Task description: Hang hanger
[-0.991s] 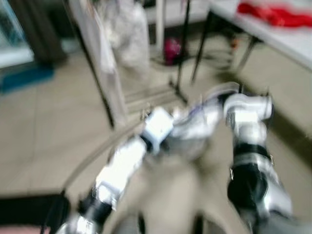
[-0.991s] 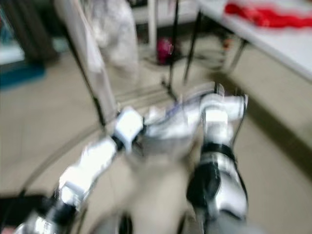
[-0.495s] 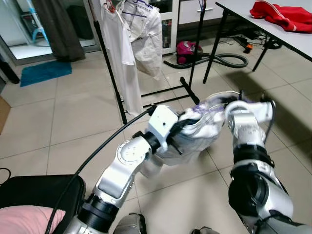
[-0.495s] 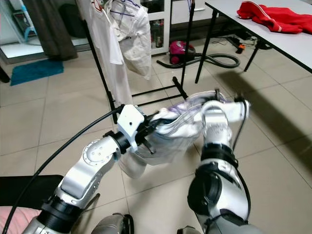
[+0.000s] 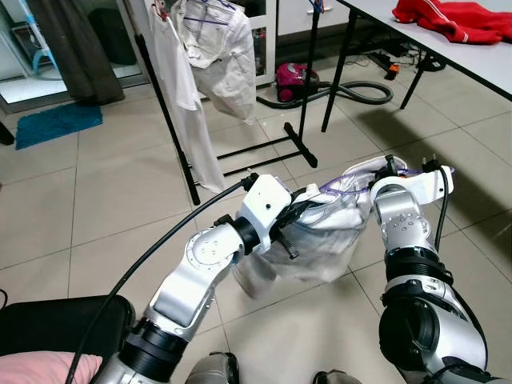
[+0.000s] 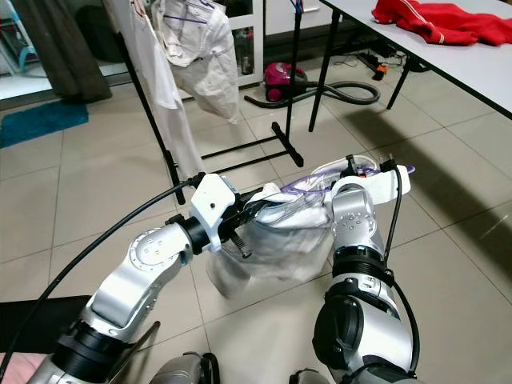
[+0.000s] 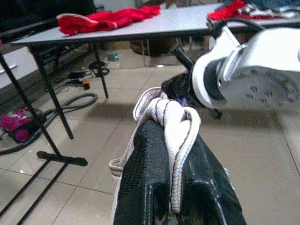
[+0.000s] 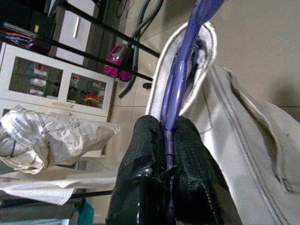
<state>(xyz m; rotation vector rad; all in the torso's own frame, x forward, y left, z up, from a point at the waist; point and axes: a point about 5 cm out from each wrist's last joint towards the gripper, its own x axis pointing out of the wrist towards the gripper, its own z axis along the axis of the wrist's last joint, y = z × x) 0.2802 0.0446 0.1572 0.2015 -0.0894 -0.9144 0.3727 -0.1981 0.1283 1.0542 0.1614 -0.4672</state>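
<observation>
Hanger (image 8: pixel 180 89), purple, carrying a pale garment (image 5: pixel 320 240), held low in front of the robot above the tiled floor (image 5: pixel 96 200), between the two grippers; the garment sags beneath it without reaching the tiles. Left gripper (image 7: pixel 171 154): black fingers (image 7: pixel 145 168) closed on a bunched fold of the garment's edge, the cloth pinched between them. Right gripper (image 8: pixel 165 140): fingers (image 8: pixel 143 154) clamped on the hanger's thin purple bar, garment collar looped just beside them. A black cable (image 5: pixel 144 264) runs along the left arm toward the near left, where a black chair stands with a pink cloth on its seat. Beyond the arms, a black clothes rack (image 5: pixel 240 152) stands on the tiles; a long white garment (image 5: pixel 178 88) and a crumpled white shirt (image 5: pixel 220 48) hang from it at the far left-centre. Behind the rack's foot, a magenta vacuum cleaner (image 5: pixel 292 78) with a grey hose (image 5: pixel 360 94) on the floor. At the far right, a grey table (image 5: pixel 472 60) on black legs; a red garment (image 5: pixel 452 18) lies along its far edge. Far left: a teal mat (image 5: pixel 56 124) and a dark curtain (image 5: pixel 72 48).
</observation>
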